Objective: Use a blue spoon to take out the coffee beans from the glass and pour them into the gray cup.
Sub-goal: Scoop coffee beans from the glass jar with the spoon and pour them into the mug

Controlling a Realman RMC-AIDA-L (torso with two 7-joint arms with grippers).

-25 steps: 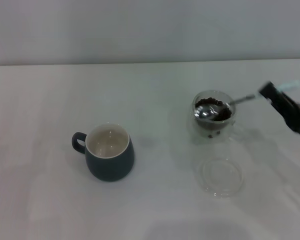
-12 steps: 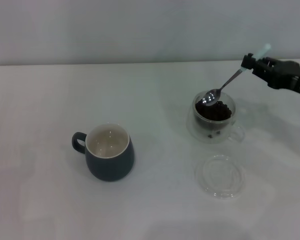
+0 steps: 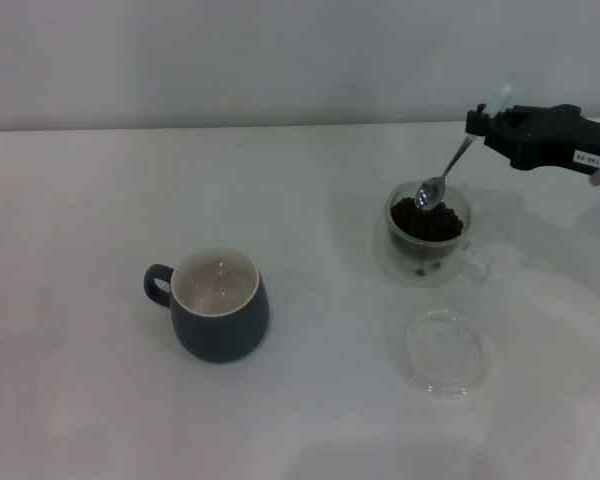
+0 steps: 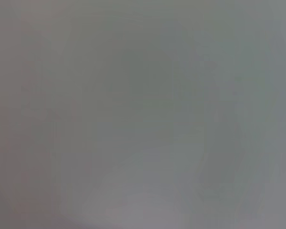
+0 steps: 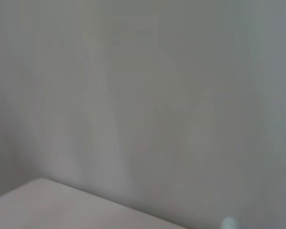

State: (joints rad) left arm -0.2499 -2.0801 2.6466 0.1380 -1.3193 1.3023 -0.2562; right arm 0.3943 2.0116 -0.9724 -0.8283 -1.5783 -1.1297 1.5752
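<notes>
Right gripper (image 3: pixel 483 121) — enters from the right edge of the head view, raised above the white table (image 3: pixel 300 400); jaws clamped on the pale handle of the blue spoon (image 3: pixel 458 158).

Blue spoon — slants down from the jaws toward the robot and its left; metal bowl sits at the far rim of the glass (image 3: pixel 429 238), just over the coffee beans (image 3: pixel 427 221) (whether the bowl touches them, or carries any, cannot be told).

Glass — below the jaws, nearer the robot; beans heaped inside.

Clear round dish (image 3: pixel 443 351) — flat on the table, nearer the robot than the glass.

Gray cup (image 3: pixel 217 305) — well apart from the jaws, to the robot's left; upright, cream inside, loop handle pointing left.

Left gripper — not visible in any view; its wrist camera shows only a featureless grey field.
</notes>
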